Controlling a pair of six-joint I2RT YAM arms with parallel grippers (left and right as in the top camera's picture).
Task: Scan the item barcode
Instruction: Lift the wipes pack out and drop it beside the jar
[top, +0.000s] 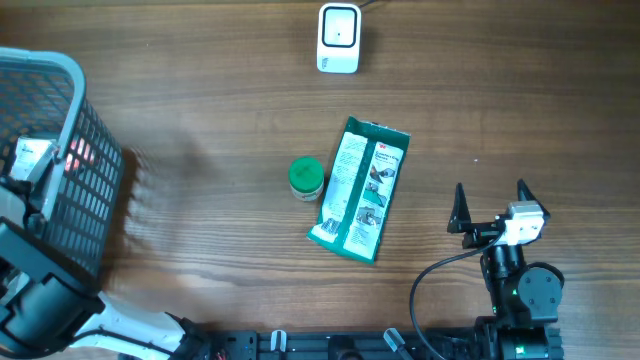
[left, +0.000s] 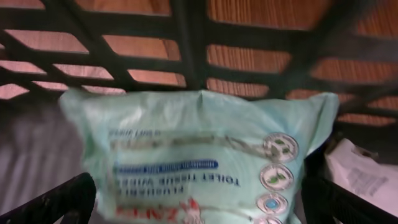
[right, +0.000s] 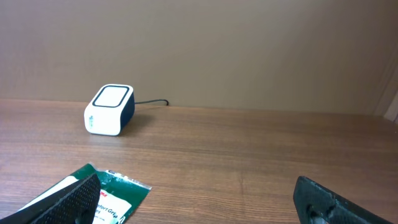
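Inside the black mesh basket (left: 186, 37) lies a pale green pack of toilet wipes (left: 199, 143), printed side up. My left gripper (left: 199, 202) is open above it, one dark finger (left: 56, 202) at the pack's left edge and the other at its right edge; I cannot tell if they touch it. The white barcode scanner (top: 338, 38) stands at the table's far middle and also shows in the right wrist view (right: 110, 109). My right gripper (top: 490, 195) is open and holds nothing at the front right, pointing towards the table's far edge, right of the scanner.
A flat green-and-white packet (top: 360, 190) lies mid-table, with a small green-lidded jar (top: 306, 178) at its left. The packet's corner (right: 118, 190) shows beside my right gripper's left finger. The basket (top: 70, 160) fills the far left, and a white crumpled bag (left: 364, 174) lies in it.
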